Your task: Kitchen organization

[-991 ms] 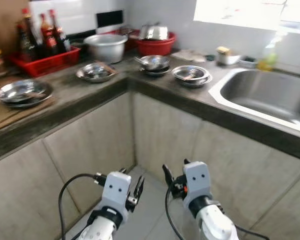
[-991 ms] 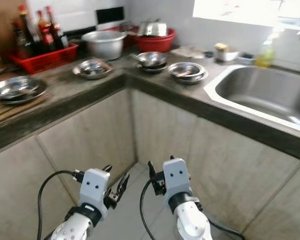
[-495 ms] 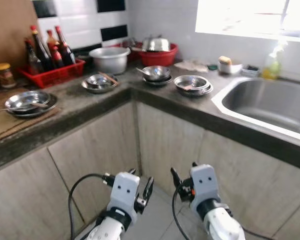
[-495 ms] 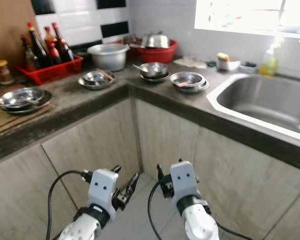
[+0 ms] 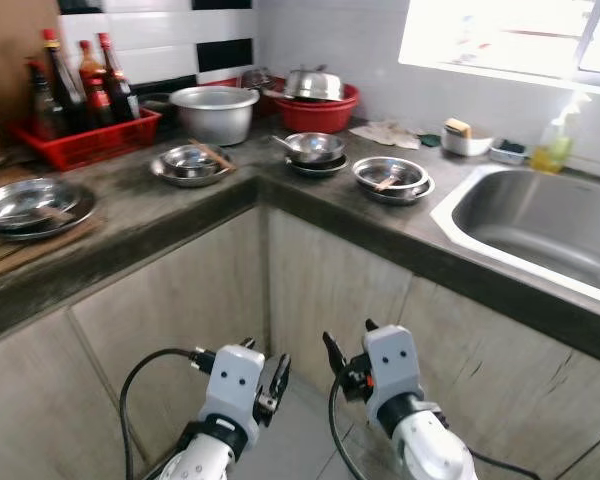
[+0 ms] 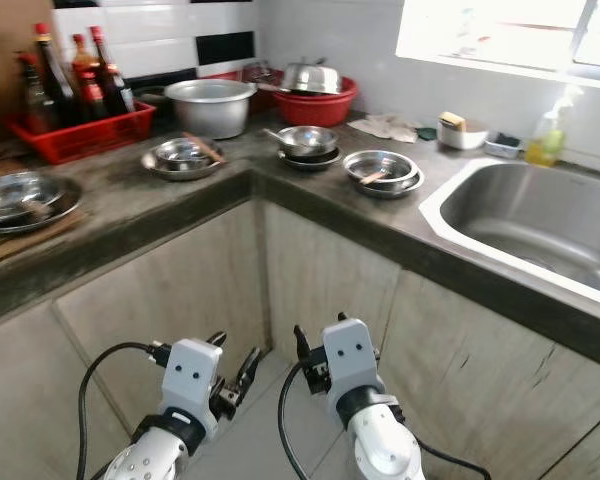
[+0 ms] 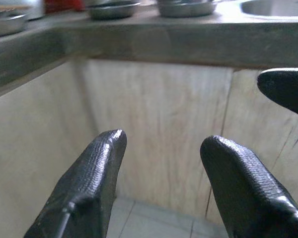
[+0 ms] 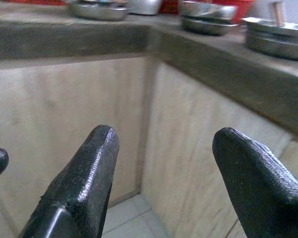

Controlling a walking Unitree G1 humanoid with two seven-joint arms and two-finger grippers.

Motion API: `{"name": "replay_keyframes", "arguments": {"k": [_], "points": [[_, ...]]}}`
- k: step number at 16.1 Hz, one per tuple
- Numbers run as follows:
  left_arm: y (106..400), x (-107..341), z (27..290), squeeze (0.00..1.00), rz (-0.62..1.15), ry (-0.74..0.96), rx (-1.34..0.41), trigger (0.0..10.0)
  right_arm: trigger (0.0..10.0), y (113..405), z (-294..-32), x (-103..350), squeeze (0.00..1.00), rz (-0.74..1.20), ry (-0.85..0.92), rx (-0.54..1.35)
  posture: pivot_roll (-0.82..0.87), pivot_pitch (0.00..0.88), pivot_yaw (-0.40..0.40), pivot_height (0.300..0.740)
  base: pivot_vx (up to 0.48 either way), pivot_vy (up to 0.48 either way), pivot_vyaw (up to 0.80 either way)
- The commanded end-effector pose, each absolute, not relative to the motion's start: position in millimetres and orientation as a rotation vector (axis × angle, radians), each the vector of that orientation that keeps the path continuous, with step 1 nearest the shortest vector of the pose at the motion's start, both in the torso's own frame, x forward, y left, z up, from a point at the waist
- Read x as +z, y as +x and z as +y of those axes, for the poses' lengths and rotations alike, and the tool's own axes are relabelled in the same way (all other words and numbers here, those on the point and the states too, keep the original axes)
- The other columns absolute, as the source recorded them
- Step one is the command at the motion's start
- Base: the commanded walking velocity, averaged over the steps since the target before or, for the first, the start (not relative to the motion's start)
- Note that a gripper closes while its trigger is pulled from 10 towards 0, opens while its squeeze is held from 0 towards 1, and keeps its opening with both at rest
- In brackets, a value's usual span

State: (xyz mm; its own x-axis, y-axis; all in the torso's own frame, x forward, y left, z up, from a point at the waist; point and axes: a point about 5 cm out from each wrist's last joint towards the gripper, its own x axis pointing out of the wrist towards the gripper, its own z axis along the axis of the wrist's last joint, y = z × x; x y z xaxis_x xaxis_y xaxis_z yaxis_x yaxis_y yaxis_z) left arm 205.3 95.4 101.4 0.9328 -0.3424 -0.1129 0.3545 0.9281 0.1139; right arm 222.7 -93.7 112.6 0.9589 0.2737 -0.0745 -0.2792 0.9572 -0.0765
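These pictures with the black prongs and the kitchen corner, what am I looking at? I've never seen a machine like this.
It is a walking humanoid robot in a home kitchen. Two pictures come from a stereo camera on its head, looking down at its own white arms: the left gripper and the right gripper, both held low in front of the cabinet doors. The other two come from cameras on each wrist, looking along that gripper's two black fingers, which are spread apart and hold nothing.

On the dark countertop lie several steel bowls, a big metal pot, a red basin with a steel lid on it, and a red crate of bottles. To the robot's right is a steel sink, with a spray bottle behind it.
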Motion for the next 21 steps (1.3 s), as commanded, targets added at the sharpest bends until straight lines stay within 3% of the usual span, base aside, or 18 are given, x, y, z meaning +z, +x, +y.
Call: {"name": "replay_keyframes", "arguments": {"k": [1,10,21], "points": [[205.4,103.4,91.0,0.00,0.083,0.127,-0.368,10.0,10.0,223.4,-97.9,112.9,0.00,0.061,-0.094,0.269,0.17,0.000,-0.022,0.740,0.480,0.000,0.80],[205.6,103.0,90.6,0.00,0.085,0.135,-0.377,10.0,10.0,224.7,-96.9,112.7,0.00,0.059,-0.101,0.283,0.17,0.000,-0.021,0.740,0.462,0.000,0.80],[207.4,99.0,92.2,0.00,0.116,0.128,-0.354,10.0,10.0,224.6,-96.2,111.4,0.00,0.061,-0.102,0.285,0.17,0.000,-0.020,0.740,0.000,0.000,0.80]]}}
